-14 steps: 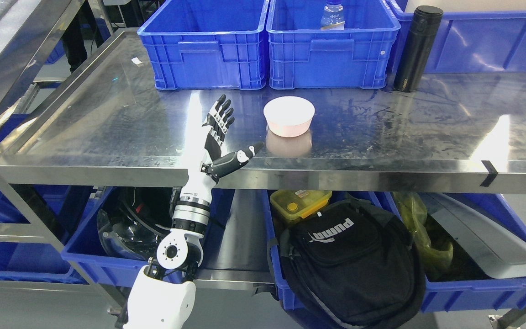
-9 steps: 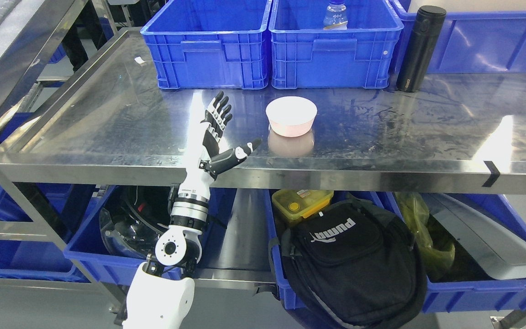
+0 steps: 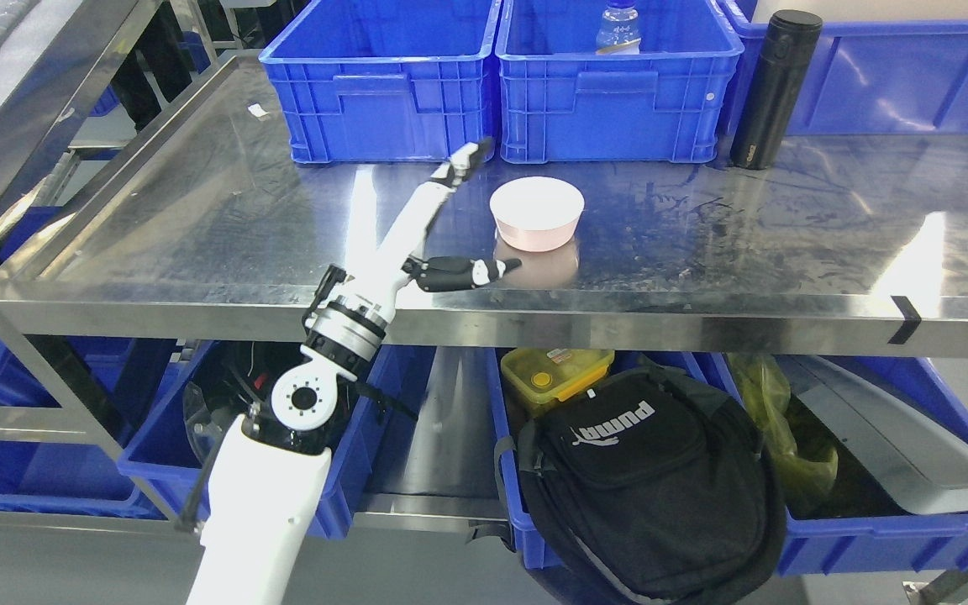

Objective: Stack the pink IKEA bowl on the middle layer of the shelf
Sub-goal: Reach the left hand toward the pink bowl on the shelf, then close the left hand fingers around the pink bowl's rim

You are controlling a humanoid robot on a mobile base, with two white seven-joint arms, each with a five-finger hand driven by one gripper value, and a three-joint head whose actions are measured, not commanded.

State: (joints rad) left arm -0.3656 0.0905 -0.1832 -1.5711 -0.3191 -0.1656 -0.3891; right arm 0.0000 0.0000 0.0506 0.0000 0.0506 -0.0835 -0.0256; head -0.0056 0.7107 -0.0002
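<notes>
The pink bowl (image 3: 536, 213) is seen standing upright on the steel worktop (image 3: 198, 227), mouth up, nearer the front edge than the back and roughly midway along its width. Being round, it shows no long axis; a blurred reflection of it is cast on the metal just in front. The left hand (image 3: 438, 227) is held open just to the left of the bowl, not touching it: the fingers (image 3: 460, 164) are stretched straight toward the back edge, the thumb (image 3: 471, 272) is spread out toward the bowl's near side, and nothing is gripped. Seen edge-on, the separate fingers cannot be told apart. Two blue crates (image 3: 383, 80) and a black flask (image 3: 770, 88) are lined along the back edge; the crates are cut off by the top of the frame. A water bottle (image 3: 617, 27) in the second crate is only partly shown.
</notes>
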